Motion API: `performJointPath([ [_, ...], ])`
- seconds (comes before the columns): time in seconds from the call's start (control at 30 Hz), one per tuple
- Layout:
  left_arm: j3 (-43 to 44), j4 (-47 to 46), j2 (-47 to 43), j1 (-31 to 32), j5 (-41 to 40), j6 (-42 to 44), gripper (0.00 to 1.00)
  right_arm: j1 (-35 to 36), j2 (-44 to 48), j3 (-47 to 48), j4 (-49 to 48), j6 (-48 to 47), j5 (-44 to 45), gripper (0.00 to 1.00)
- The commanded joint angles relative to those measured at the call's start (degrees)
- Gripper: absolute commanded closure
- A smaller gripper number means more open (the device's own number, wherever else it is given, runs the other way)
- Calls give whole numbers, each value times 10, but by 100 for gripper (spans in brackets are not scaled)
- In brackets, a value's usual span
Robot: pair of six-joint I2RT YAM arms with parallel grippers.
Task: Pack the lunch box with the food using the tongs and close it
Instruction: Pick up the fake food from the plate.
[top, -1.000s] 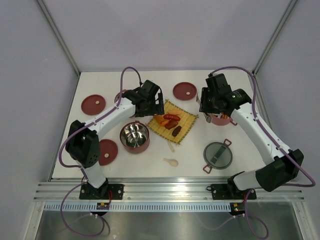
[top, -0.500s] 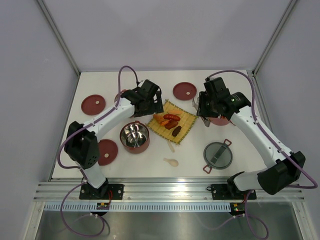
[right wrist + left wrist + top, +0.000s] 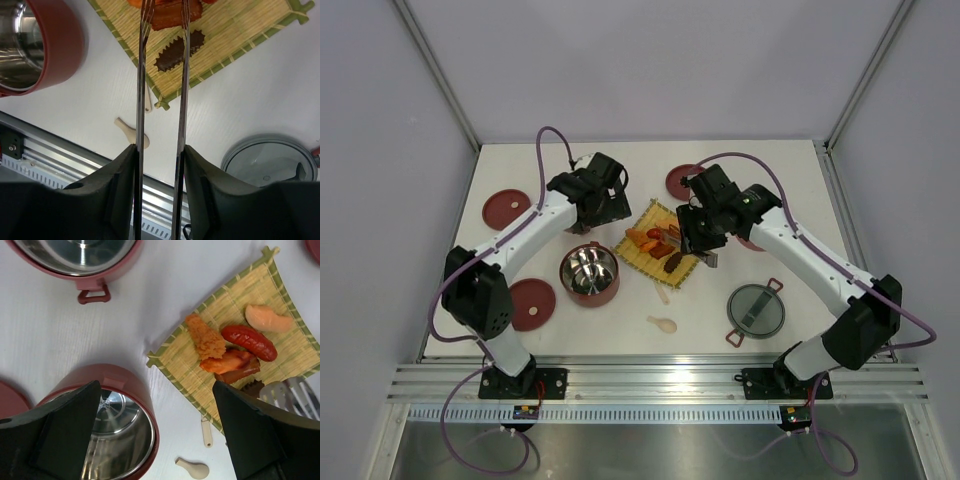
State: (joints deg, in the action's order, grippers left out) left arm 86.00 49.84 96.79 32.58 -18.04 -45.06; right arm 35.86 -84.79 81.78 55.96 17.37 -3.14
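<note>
My right gripper (image 3: 159,150) is shut on the silver tongs (image 3: 184,75), whose two arms run up to the food on the yellow mat (image 3: 688,262). The tips hang over a reddish-brown piece (image 3: 172,19), just beyond a dark ridged piece (image 3: 172,55). From the left wrist I see a fried orange bit (image 3: 206,337), a red sausage (image 3: 249,339) and the tongs' tips (image 3: 290,392). My left gripper (image 3: 156,390) is open and empty, between the mat and an open lunch box tier (image 3: 589,272). A second tier (image 3: 75,255) stands behind it.
Three red disc lids lie at the back left (image 3: 507,210), front left (image 3: 533,303) and back centre (image 3: 685,182). The grey top lid (image 3: 756,310) sits front right. A cream spoon (image 3: 662,323) lies near the front edge.
My right arm has swung left from above the right-hand tier to over the mat, carrying the tongs. My left arm has drawn back and to the left, off the mat.
</note>
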Motion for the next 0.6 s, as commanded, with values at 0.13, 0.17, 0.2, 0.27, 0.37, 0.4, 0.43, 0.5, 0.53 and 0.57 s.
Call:
performJointPath([
  [0.13,26,9,-48,-20,-31,-36,1,33,-64,75,-4,-52,-13,52],
  [0.17,26,16,-49,-23,-34,-40,1,34,-70,80,-5,-55,-13,52],
  [0.2,24,19,-52,-27,-35,-44,1,34,-77,91,-5,-61,-12,52],
  [0.27,17,22,-55,-42,-27,-45,1,38,-99,103,-3,-66,-10,51],
  [0.37,3,25,-66,-64,-20,-47,1,41,-122,121,-4,-78,-13,51],
  [0.4,-1,25,-76,-72,-20,-47,1,41,-133,130,-5,-79,-14,50],
  [0.43,-6,24,-79,-75,-20,-48,1,42,-137,131,-5,-81,-16,50],
  [0.5,-14,21,-87,-83,-19,-47,1,42,-152,141,-6,-85,-18,49],
  [0.53,-16,20,-93,-85,-18,-46,1,42,-157,144,-6,-86,-19,48],
  [0.57,-18,21,-95,-87,-17,-46,1,42,-161,146,-6,-89,-19,48],
])
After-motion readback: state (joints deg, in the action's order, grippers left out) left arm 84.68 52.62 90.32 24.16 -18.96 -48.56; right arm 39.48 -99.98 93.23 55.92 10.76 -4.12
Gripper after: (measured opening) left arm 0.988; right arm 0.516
